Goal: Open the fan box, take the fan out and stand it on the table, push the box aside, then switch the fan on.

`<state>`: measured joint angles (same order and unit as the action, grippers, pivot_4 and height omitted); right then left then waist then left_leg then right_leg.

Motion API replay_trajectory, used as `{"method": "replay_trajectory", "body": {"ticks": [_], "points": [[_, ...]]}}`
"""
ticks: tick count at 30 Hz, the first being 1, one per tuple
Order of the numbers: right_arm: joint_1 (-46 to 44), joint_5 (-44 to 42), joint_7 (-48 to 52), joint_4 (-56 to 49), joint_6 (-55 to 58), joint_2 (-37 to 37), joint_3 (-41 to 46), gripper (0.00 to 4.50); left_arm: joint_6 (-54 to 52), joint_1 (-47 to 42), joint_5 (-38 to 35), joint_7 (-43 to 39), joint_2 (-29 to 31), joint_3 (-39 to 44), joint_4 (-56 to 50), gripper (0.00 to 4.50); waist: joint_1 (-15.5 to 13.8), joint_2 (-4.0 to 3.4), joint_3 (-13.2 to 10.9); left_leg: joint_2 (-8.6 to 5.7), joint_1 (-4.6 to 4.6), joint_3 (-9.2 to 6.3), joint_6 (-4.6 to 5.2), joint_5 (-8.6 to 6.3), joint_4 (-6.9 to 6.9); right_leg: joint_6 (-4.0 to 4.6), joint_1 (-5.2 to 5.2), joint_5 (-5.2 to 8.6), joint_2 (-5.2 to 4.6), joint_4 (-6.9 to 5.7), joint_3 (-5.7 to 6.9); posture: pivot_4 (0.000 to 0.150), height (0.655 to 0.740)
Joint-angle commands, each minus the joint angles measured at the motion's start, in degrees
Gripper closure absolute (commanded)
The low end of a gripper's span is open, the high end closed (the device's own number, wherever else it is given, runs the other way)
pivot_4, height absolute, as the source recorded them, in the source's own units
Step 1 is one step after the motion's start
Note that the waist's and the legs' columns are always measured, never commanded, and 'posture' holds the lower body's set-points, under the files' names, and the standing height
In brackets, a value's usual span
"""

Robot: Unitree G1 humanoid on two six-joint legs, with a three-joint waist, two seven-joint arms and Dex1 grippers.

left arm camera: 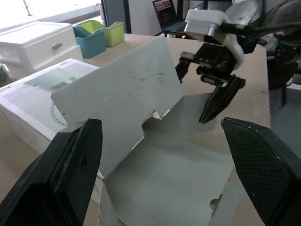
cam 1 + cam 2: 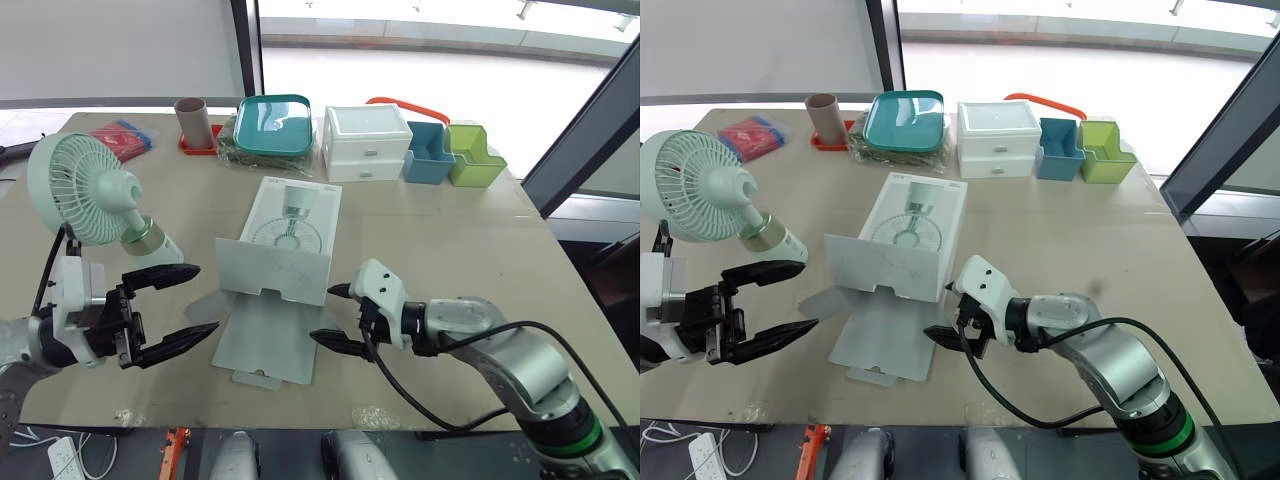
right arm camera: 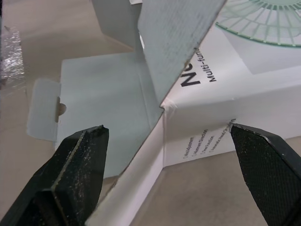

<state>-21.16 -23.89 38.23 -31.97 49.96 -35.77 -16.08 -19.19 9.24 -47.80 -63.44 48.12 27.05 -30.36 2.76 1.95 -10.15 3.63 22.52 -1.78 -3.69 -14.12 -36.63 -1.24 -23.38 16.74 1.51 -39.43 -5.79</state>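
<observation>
fan box (image 3: 225,101), top face: bold black letters that start "No", rest unreadable | beside them, smaller slanted print "Multi-fun…", its end not legible | side face of the same box: four short lines of fine print, too small to read | head views: no print on the box legible

- One fan (image 2: 75,190) is counted.
- One fan box (image 2: 290,225) is counted.
- Two bins are counted: a blue bin (image 2: 428,168) and a green bin (image 2: 475,172).
- One teal tray (image 2: 272,128), one drawer unit (image 2: 365,145), one cardboard tube (image 2: 192,120) and one red packet (image 2: 122,137) are counted.
</observation>
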Motion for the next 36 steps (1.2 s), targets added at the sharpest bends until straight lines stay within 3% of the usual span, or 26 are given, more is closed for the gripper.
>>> {"method": "replay_trajectory", "body": {"ticks": [1,4,5,8,9,15,25,36], "points": [[-0.5,1.5,-0.6,1.0,-0.9,0.0,0.4,0.02,-0.4,-0.5,-1.3,-0.1,0.6,1.4,-1.9,0.00,0.0,-0.01,0.0,0.00,-0.01,0.02,0.00,0.00,0.00,0.00,0.00,0.00,0.00,0.00,-0.02,0.150,0.7400],[-0.2,1.5,-0.5,1.2,-1.0,0.1,1.2,0.58,-0.1,-1.4,-0.6,0.1,0.2,0.4,-1.1,0.00,0.0,-0.01,0.0,0.00,-0.01,0.01,0.00,0.00,0.00,0.01,0.00,0.00,0.01,0.00,-0.01,0.150,0.7400],[-0.1,1.4,-0.5,1.2,-0.9,0.1,1.3,1.11,-0.1,-1.6,-0.5,0.2,0.1,0.1,-0.9,0.00,0.0,-0.01,0.0,0.00,-0.01,0.01,0.00,0.00,0.00,0.01,0.00,0.00,0.01,0.00,-0.01,0.150,0.7400],[0.2,1.8,-0.2,0.8,-1.3,-0.2,1.3,1.99,0.1,-2.7,0.2,0.7,-0.6,-1.2,-0.4,0.00,0.0,0.00,0.0,0.00,-0.01,0.01,0.00,0.00,0.00,0.01,0.00,0.00,0.02,0.00,-0.02,0.150,0.7400],[0.3,2.0,0.0,0.8,-1.6,-0.4,1.2,2.65,0.1,-3.1,0.4,0.9,-0.8,-1.7,-0.3,0.00,0.0,0.00,0.0,0.00,0.00,0.01,0.00,0.00,0.00,0.01,0.00,0.00,0.02,0.00,-0.01,0.150,0.7400],[0.7,2.4,0.6,0.6,-2.6,-1.0,1.6,4.33,0.6,-3.9,2.2,1.1,-1.9,-3.3,0.2,0.00,0.0,0.00,0.0,0.00,-0.01,0.01,0.00,0.00,0.00,0.02,0.01,-0.01,0.02,0.00,-0.01,0.150,0.7400],[0.5,3.4,0.2,3.0,-3.1,-1.6,3.6,4.33,0.5,-5.0,2.9,1.4,-2.3,-4.1,0.5,0.00,0.0,0.00,0.0,0.00,-0.01,0.01,0.00,0.00,-0.01,0.02,0.01,-0.01,0.02,0.00,-0.01,0.150,0.7400],[4.6,4.6,-1.5,10.8,-4.9,-5.2,15.5,4.33,1.0,-7.2,4.5,0.2,-2.4,-6.9,2.7,0.00,0.0,0.00,0.0,-0.02,0.00,0.01,0.01,0.00,-0.03,0.02,0.02,-0.02,0.01,-0.01,-0.01,0.150,0.7400]]}}
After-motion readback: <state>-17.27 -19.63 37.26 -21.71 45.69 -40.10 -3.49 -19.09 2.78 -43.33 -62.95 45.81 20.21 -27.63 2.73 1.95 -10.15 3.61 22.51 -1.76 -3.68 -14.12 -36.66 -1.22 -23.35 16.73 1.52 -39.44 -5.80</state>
